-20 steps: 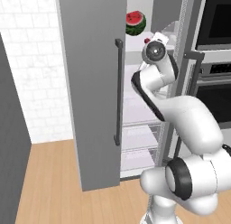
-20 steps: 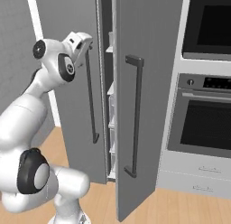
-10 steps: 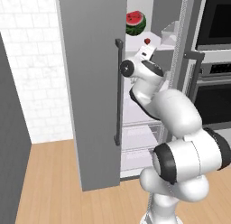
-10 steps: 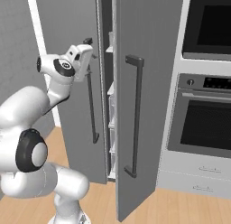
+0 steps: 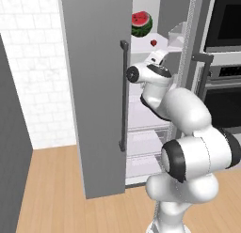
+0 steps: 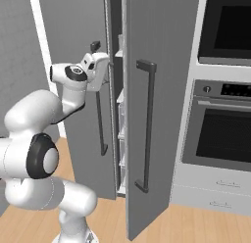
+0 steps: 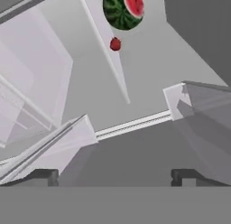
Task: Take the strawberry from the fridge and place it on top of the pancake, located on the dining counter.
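The strawberry (image 7: 115, 44) is a tiny red berry on a white upper shelf of the open fridge (image 5: 94, 86), just below the cut watermelon (image 7: 124, 8). From the left base camera, the strawberry (image 5: 153, 42) lies right of and below the watermelon (image 5: 141, 24). My gripper (image 7: 115, 175) is open with nothing between its fingers, pointing at the inside of the right door, well short of the berry. The gripper (image 5: 160, 54) sits below the shelf in the door opening. From the right base camera, the gripper (image 6: 98, 53) is at the gap between the doors. The pancake and dining counter are out of view.
The fridge's left door handle (image 5: 123, 96) stands close beside my arm. The right door (image 6: 162, 65) hangs open with its handle (image 6: 147, 124). A black wall oven (image 6: 225, 129) is on the right. Pale shelf edges and bins (image 7: 194, 101) lie between hand and berry.
My hand has dropped and swung left into the fridge opening, turning toward the inside of the right door. The jaws stayed open. The fridge and fruit have not moved.
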You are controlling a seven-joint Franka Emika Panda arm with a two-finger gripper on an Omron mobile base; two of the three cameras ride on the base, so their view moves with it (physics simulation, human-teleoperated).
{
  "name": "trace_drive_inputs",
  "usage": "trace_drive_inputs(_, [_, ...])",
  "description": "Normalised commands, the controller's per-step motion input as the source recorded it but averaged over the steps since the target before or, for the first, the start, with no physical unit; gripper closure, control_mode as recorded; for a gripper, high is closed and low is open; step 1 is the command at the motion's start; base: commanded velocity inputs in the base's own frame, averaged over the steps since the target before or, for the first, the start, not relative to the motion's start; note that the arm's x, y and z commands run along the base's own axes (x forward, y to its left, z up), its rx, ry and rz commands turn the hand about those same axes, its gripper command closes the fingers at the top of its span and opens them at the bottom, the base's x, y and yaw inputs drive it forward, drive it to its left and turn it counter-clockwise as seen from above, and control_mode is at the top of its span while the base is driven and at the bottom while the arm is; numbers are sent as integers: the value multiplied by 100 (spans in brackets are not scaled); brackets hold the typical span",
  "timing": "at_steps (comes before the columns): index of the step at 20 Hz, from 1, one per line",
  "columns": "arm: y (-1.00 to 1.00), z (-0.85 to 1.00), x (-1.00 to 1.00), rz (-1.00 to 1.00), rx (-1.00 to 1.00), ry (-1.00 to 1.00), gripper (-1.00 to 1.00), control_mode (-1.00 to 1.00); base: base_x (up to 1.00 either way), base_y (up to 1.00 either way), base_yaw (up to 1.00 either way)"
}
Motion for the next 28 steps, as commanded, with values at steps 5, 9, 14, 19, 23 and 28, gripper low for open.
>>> trace_drive_inputs(5, [-33,0,12,-16,0,0,-100,-100,0,0,0])
trace_drive_inputs(9, [-50,0,0,-14,0,0,-100,-100,0,0,0])
trace_drive_inputs(14, [-54,0,-6,-14,0,0,-100,-100,0,0,0])
trace_drive_inputs(19, [-56,0,-46,-15,0,-2,-100,-100,0,0,0])
trace_drive_inputs(23, [-67,0,-50,-13,0,-5,-100,-100,0,0,0])
trace_drive_inputs(28, [-87,0,-13,-9,0,0,-100,-100,0,0,0])
